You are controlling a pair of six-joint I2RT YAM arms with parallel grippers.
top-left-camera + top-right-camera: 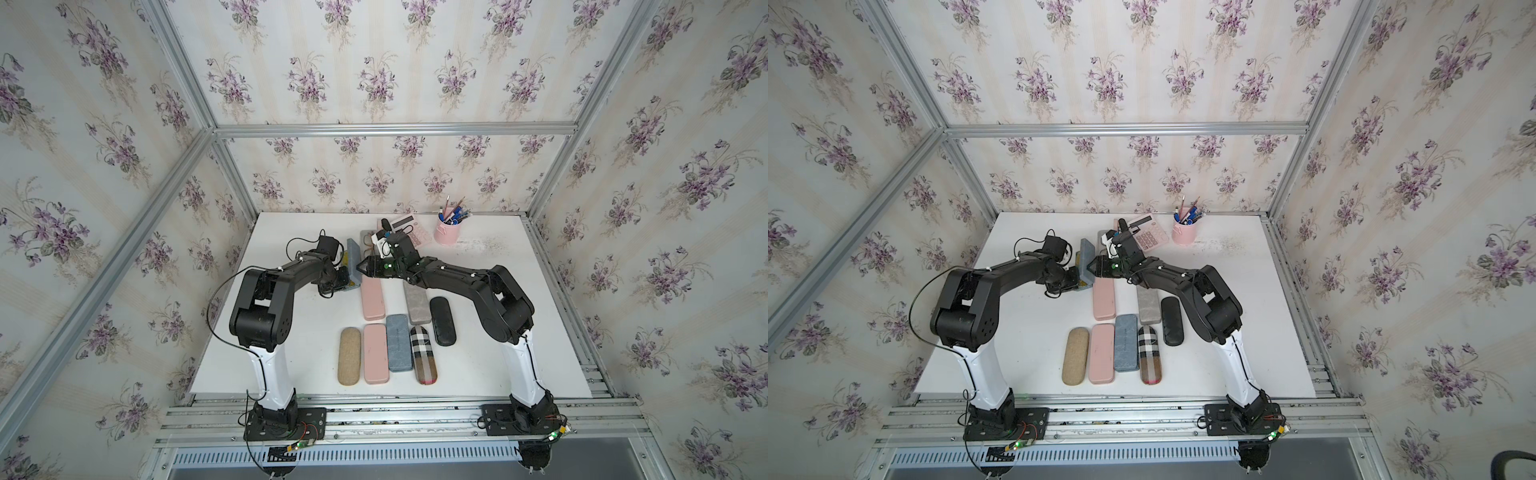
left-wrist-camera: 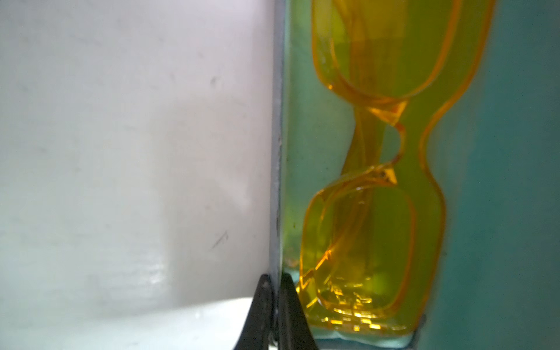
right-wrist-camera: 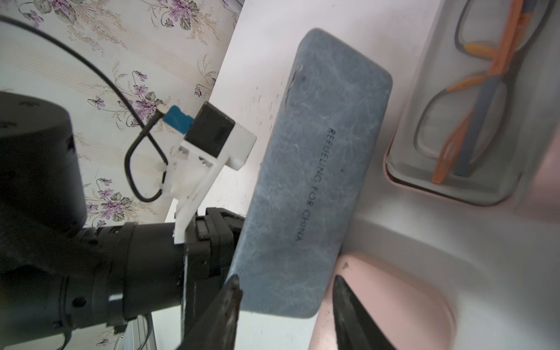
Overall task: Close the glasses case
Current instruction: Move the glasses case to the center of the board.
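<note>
The blue glasses case [image 1: 354, 261] [image 1: 1088, 259] lies open at the back of the table, its lid [image 3: 318, 151] standing upright. Yellow glasses [image 2: 378, 212] lie inside on the teal lining. My left gripper [image 2: 274, 277] [image 1: 345, 283] is shut on the thin grey rim [image 2: 276, 151] of the case's base. From the other side my right gripper [image 3: 286, 278] [image 1: 365, 266] stands open, its two fingertips spanning the width of the lid's outer face at its near end. Whether they touch the lid I cannot tell.
An open pink case [image 3: 448, 194] with grey-and-orange glasses lies just to the right of the blue one. Several closed cases lie in front: pink [image 1: 372, 297], grey [image 1: 415, 305], black [image 1: 442, 320], beige [image 1: 349, 355], plaid [image 1: 424, 355]. A calculator [image 1: 411, 230] and pink pen cup [image 1: 446, 230] stand at the back.
</note>
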